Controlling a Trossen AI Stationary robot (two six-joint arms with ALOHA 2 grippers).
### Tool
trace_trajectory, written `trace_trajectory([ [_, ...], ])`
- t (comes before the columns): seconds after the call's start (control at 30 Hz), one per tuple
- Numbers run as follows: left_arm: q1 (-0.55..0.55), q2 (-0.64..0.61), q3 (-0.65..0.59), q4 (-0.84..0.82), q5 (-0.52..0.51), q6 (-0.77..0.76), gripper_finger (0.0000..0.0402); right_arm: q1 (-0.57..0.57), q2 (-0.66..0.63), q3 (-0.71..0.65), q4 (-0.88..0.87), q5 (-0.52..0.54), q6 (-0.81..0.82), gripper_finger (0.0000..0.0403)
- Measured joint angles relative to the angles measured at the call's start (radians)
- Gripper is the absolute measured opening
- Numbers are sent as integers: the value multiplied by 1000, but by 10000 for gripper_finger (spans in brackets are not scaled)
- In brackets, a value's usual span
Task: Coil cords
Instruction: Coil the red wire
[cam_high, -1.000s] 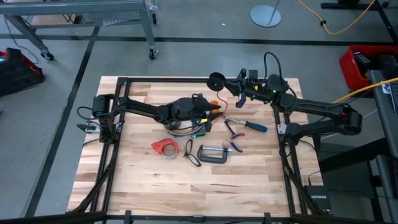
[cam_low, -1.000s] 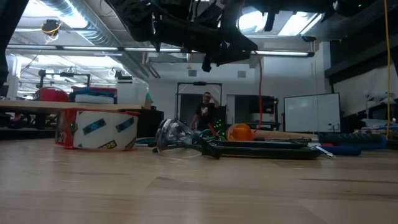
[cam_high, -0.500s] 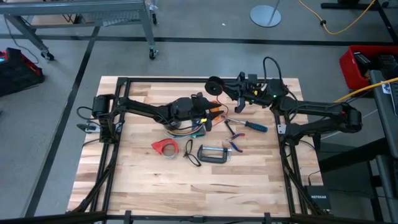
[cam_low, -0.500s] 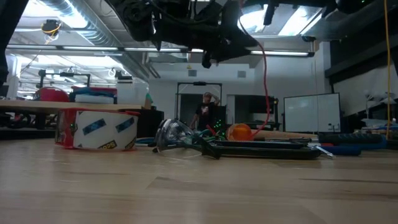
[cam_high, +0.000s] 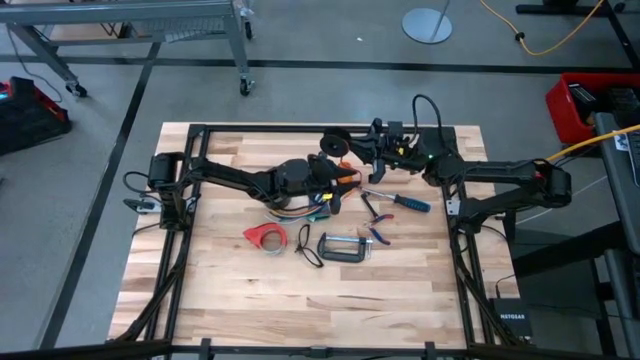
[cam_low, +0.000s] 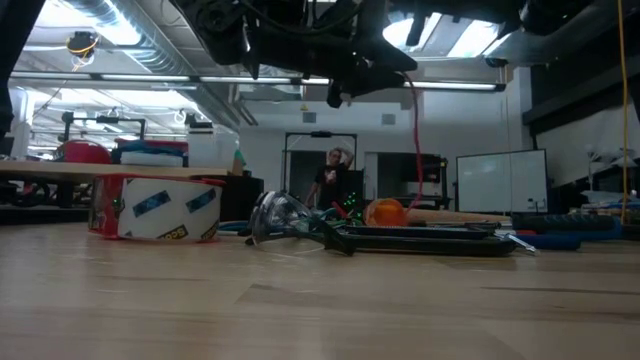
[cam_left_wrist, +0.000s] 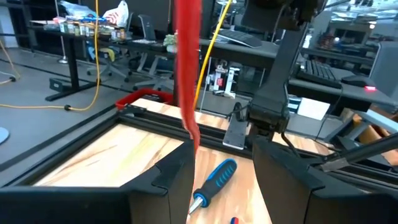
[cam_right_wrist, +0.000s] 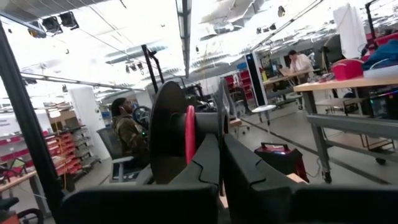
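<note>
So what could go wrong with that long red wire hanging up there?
The thin red wire dangles down near the black metal clamp and the blue-handled screwdriver, so it might snag on them. It also runs loose through the open left gripper and could slip out.

You see dark arms (cam_low: 300, 40) overhead, a red cord (cam_low: 416, 130) hanging down from them. On the table (cam_low: 320, 300) sit a tape dispenser (cam_low: 157, 208), a clamp (cam_low: 420, 238) and an orange ball-like thing (cam_low: 385, 212). A person (cam_low: 332, 180) stands far back.
</note>
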Motion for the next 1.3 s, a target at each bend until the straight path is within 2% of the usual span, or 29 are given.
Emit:
trace_trajectory([
  [0.27, 1, 0, 0, -9, -34, 2, 155, 46, 0, 0, 49, -1, -3, 5],
  [0.8, 0, 0, 0, -6, -34, 2, 155, 46, 0, 0, 46, 9, -1, 5],
  [1.0, -2, 0, 0, 4, 18, 2, 155, 46, 0, 0, 45, 27, 0, 5],
  [1.3, -6, 31, 0, 29, 21, 5, 155, 62, 3, 0, 48, 64, -4, 5],
])
